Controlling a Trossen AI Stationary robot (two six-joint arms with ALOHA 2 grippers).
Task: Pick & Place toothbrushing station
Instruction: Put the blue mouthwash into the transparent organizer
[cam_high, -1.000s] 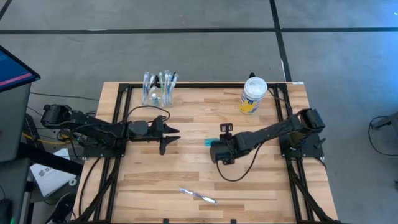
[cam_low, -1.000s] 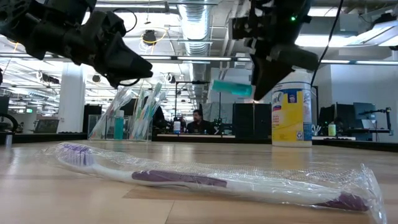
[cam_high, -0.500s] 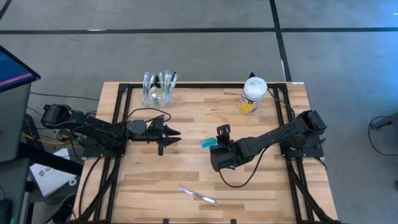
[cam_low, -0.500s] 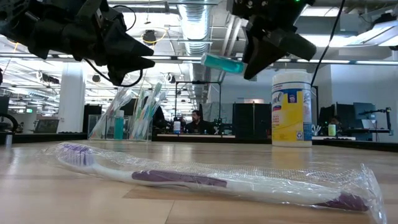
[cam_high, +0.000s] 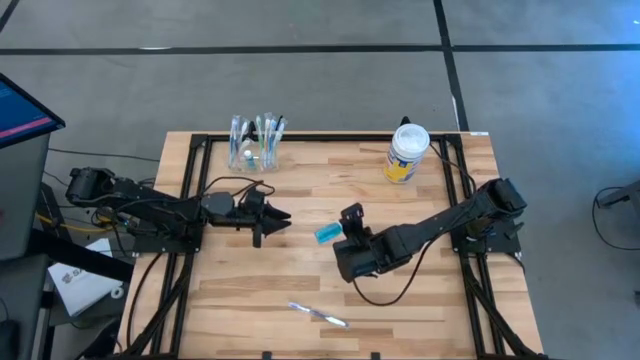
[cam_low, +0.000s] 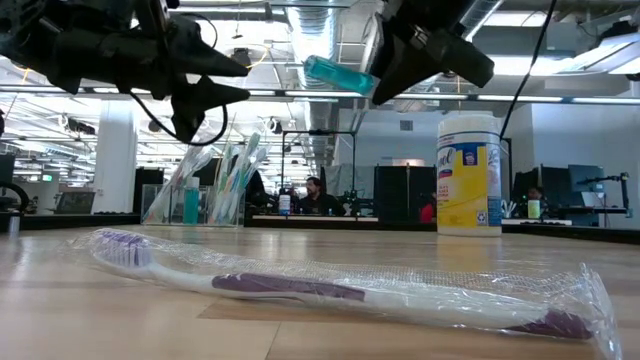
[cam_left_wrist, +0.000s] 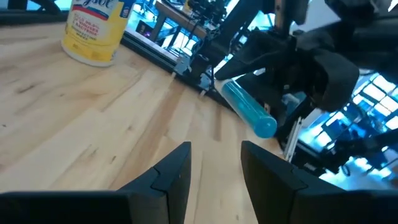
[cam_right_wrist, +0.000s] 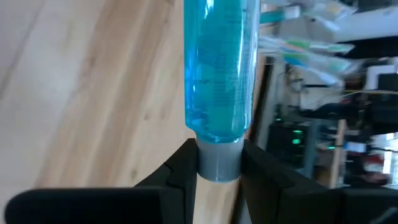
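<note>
Currently, by label:

Held item: the teal-blue tube (cam_high: 326, 233) is off the bench (cam_high: 420, 290), clamped at its grey cap end between the fingers of the right end effector (cam_right_wrist: 217, 163).
Tube axis: in the high view its long axis runs roughly level, pointing from the right end effector (cam_high: 345, 222) toward the left arm; in the low view it tilts slightly, free end higher.
Key relation: the free end of the tube faces the left end effector (cam_high: 275, 216), which lies just across a gap at mid-bench; in the left wrist view the tube (cam_left_wrist: 249, 113) hangs ahead of that arm's own 2 fingers, not between them.
Left end effector state: fingers apart, holding nothing.
Destination: the clear plastic cup (cam_high: 256, 152) with its toothbrushes (cam_high: 262, 131) stands at the far left edge of the bench, nearer the left arm than the right.
Arm poses: right arm stretched well above and across the bench from its base; left arm reaching level toward the centre.
Judgement: a handover looks likely, needing the tube end brought between the left fingers.
Also present: a wrapped toothbrush (cam_high: 317, 315) lies near the front edge.
</note>
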